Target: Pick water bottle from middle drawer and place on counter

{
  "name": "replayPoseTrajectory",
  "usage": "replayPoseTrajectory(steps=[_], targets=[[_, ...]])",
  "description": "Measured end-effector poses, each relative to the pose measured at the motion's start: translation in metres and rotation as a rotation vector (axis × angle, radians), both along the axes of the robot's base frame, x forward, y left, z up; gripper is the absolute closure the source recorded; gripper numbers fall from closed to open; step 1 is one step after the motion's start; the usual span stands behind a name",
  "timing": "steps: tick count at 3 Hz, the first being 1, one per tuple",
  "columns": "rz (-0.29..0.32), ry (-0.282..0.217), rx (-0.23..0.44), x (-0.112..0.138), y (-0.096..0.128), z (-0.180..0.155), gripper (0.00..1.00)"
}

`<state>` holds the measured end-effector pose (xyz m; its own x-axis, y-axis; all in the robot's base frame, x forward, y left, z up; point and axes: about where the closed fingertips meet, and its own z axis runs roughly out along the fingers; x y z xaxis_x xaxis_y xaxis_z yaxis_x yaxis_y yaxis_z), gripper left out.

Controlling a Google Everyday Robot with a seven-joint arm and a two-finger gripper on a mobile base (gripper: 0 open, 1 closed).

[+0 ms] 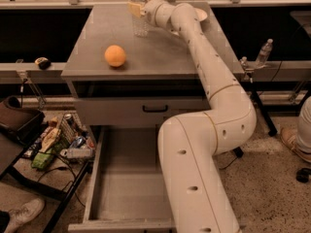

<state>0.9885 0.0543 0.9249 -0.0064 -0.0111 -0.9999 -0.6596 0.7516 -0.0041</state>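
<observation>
1 arm (214, 81) reached from the lower foreground across the table (160, 52) to its far edge. 1 hand (137, 8) was at the far edge of the table, left of centre, at the upper body of the water bottle (140, 25). The hand was narrow and closed on the bottle, with 1 pale finger (134, 8) lying across the bottle's near side below the neck.

1 water bottle stood upright on the far part of the table, its base level with the surface. Whether the base bore on the surface could not be confirmed.

1 orange ball (115, 56) lay on the table nearer the front edge, left of the bottle and well apart from it.

1 middle drawer (126, 188) stood pulled out below, its grey floor exposed. 1 closed drawer front (121, 111) with 1 dark handle (155, 108) sat above it.

1 second bottle (264, 51) stood off the table, to the right.
</observation>
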Motion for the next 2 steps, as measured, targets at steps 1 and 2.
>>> replayPoseTrajectory(steps=[1, 2], targets=[[0.0, 0.0, 0.0, -0.0005, 0.0, 0.0055, 0.83], [0.0, 0.0, 0.0, -0.0011, 0.0002, 0.006, 0.6]])
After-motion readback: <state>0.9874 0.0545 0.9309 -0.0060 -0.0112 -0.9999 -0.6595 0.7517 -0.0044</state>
